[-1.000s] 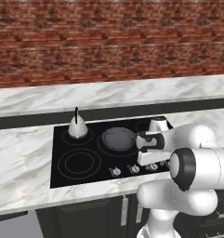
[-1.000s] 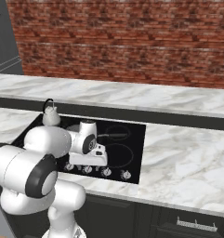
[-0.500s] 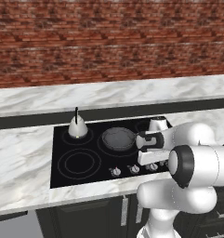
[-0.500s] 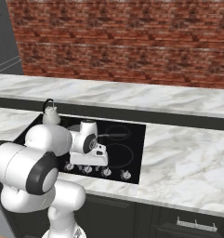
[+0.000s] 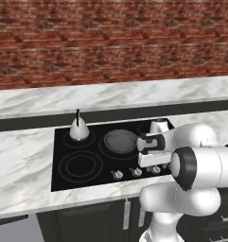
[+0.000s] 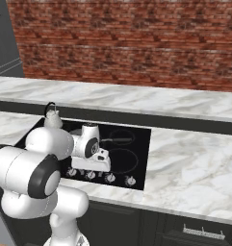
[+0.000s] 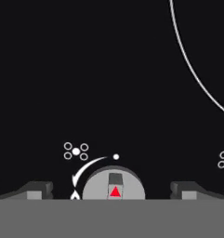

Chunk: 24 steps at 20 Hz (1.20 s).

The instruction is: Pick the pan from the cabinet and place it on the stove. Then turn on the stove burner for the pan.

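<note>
Black glass of the stove [image 7: 108,69] lies close under my hand, and nearest of all is a silver knob [image 7: 114,185] with a red triangle on its face, sitting between my two fingertips [image 7: 36,189]. They stand wide apart, one on each side of it, touching nothing that I can make out and holding nothing. My gripper [image 7: 112,190] is therefore spread and lined up on the knob, not yet closed on it. A small burner diagram and a curved arrow are printed on the glass just beside the knob.

From the left base view, my hand hangs low over the row of knobs [image 5: 134,172] along the cooktop's front edge. Just beyond it the pan [image 5: 120,141] sits flat on the centre burner [image 5: 106,150], its handle running toward my wrist. Further back and to the left stands the kettle [image 5: 79,129] on its own ring. Behind the cooktop runs the marble counter [image 5: 115,97], then the brick wall [image 5: 110,42].

I judge the first half done: the pan is out and set on its ring. What is left is to close on this knob and turn it; whether it serves the centre ring I cannot tell for sure.
</note>
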Motion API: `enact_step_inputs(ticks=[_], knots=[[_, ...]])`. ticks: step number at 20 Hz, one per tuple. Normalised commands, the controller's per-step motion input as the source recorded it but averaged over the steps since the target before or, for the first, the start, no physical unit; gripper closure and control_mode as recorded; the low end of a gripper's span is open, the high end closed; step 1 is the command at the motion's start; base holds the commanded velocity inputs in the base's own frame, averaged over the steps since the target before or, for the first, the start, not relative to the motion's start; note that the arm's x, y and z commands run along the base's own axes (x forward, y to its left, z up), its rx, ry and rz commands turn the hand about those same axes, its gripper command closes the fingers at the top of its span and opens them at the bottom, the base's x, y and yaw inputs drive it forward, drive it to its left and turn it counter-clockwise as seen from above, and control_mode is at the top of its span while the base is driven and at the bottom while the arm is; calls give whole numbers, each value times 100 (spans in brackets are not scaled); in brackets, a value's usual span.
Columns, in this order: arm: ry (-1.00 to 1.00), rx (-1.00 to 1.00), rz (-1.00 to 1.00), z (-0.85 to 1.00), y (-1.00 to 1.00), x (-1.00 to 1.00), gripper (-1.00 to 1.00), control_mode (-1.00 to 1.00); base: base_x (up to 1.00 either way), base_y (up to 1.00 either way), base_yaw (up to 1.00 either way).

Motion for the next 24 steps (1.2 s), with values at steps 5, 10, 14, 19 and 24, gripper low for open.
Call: enact_step_inputs(ticks=[5,10,14,19,24], knots=[[2,-3,-8,-11,2,-41,-100,-100,0,0,0],[0,-6,-3,-14,10,-10,-100,-100,0,0,0],[-1,-3,0,-15,10,12,-100,-100,0,0,0],[0,0,0,-25,-1,5,-100,-100,0,0,0],[0,0,0,-25,-2,3,-100,-100,0,0,0]])
